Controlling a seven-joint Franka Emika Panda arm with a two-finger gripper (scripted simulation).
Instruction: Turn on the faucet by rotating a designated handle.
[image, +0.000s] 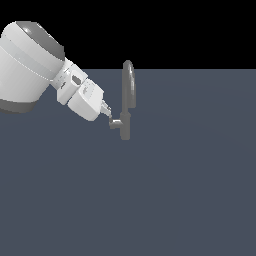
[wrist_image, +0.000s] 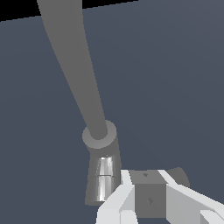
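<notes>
- Gripper (image: 107, 111) of mine sits at the handle (image: 115, 122), coming in from the exterior view's left; in the wrist view my closed fingertips stand in front of the dark grey stub, narrow, though I cannot tell whether they press it.
- That handle juts sideways from the base of the faucet (image: 128, 100) toward me, its long axis roughly horizontal.
- As I judge it, the turn must swing this lever about the upright base.

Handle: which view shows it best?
Wrist view. The handle is seen closer there, mostly hidden behind the fingertips but with its end showing to their right. The exterior view shows it only as a tiny stub at the gripper tip.
</notes>
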